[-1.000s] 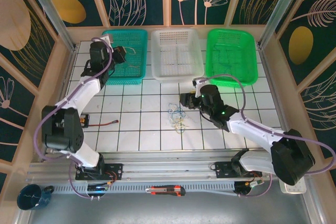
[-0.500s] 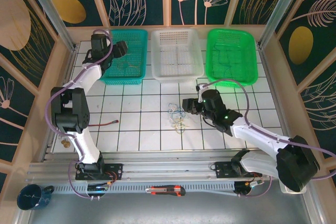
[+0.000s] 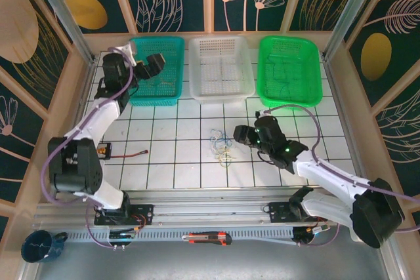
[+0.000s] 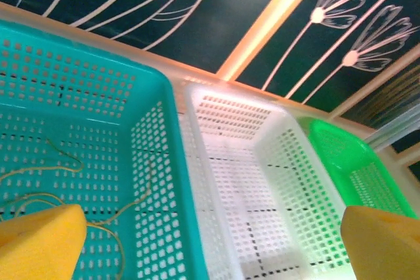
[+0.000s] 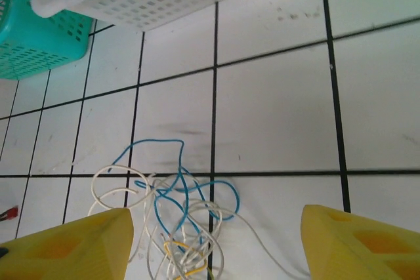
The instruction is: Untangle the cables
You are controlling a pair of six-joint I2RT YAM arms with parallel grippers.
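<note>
The cables (image 3: 221,147) lie in a small tangle of blue, white and yellow loops on the tiles at mid-table. In the right wrist view the tangle (image 5: 181,179) sits between and just ahead of my yellow fingers (image 5: 72,244). My right gripper (image 3: 241,137) hovers right beside it, open, with nothing held. A thin tan cord (image 4: 147,191) lies loose on the floor of the teal basket (image 4: 98,96). My left gripper (image 3: 152,67) is over that basket's near left part, open and holding nothing, its yellow fingertips (image 4: 39,240) far apart.
Along the back stand the teal basket (image 3: 172,44), a white basket (image 3: 221,44) and a green basket (image 3: 290,44). A red wire (image 3: 131,155) and a small black part (image 3: 104,151) lie at the left. A box cutter (image 3: 209,237) rests on the front rail.
My left gripper has gone from shut to wide open over the teal basket, where the tan cord now lies. My right gripper has opened wider and drifted right and nearer.
</note>
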